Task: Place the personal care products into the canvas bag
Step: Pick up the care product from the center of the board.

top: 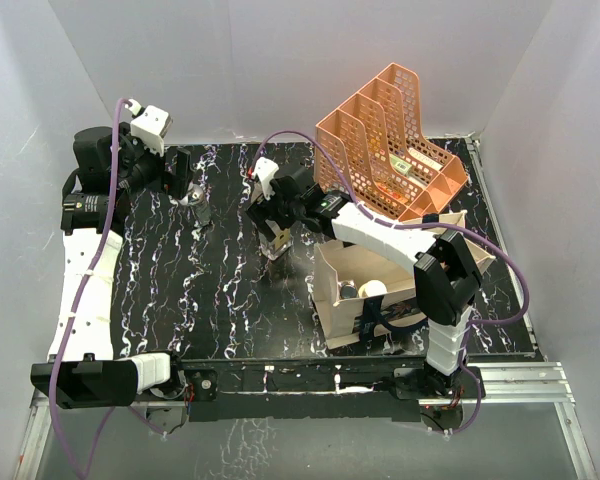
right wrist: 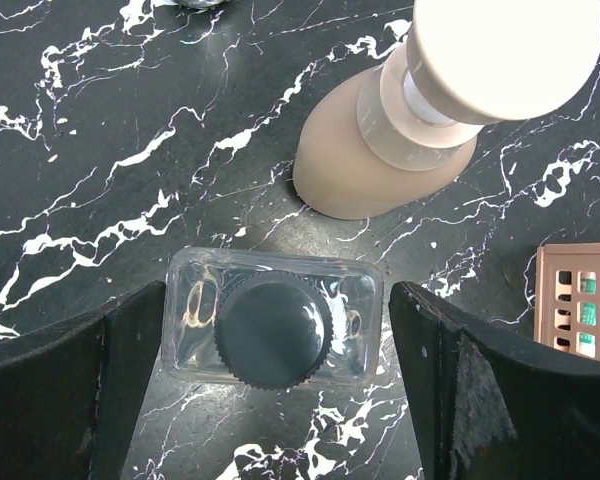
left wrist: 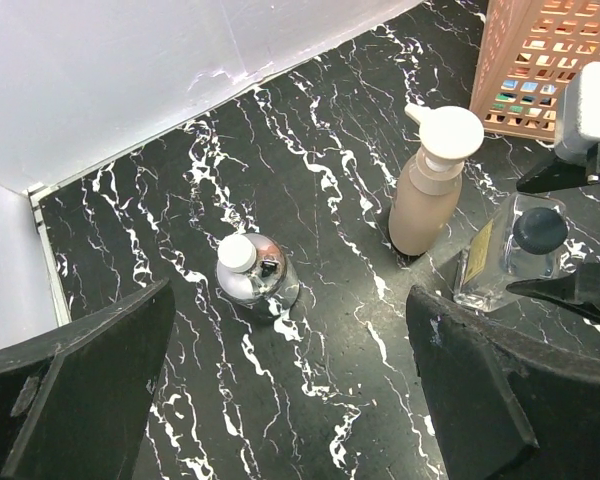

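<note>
A square clear glass bottle with a dark cap [right wrist: 275, 330] stands on the black marble table between my right gripper's [right wrist: 278, 310] open fingers; the left finger is at its side, the right one a little off. It also shows in the top view [top: 276, 246] under that gripper [top: 271, 232]. A tan bottle with a cream cap [right wrist: 400, 140] stands just beyond it. My left gripper [left wrist: 280, 400] is open and empty, above and short of a silver bottle [left wrist: 255, 275]. The canvas bag [top: 332, 300] stands open at the right front, with a cream white-capped bottle [top: 373, 290] and a dark cap inside.
A peach mesh file organizer [top: 390, 140] stands at the back right, just behind the bag. White walls close in the table at the back and both sides. The right arm [top: 380, 230] reaches leftward over the bag's rim.
</note>
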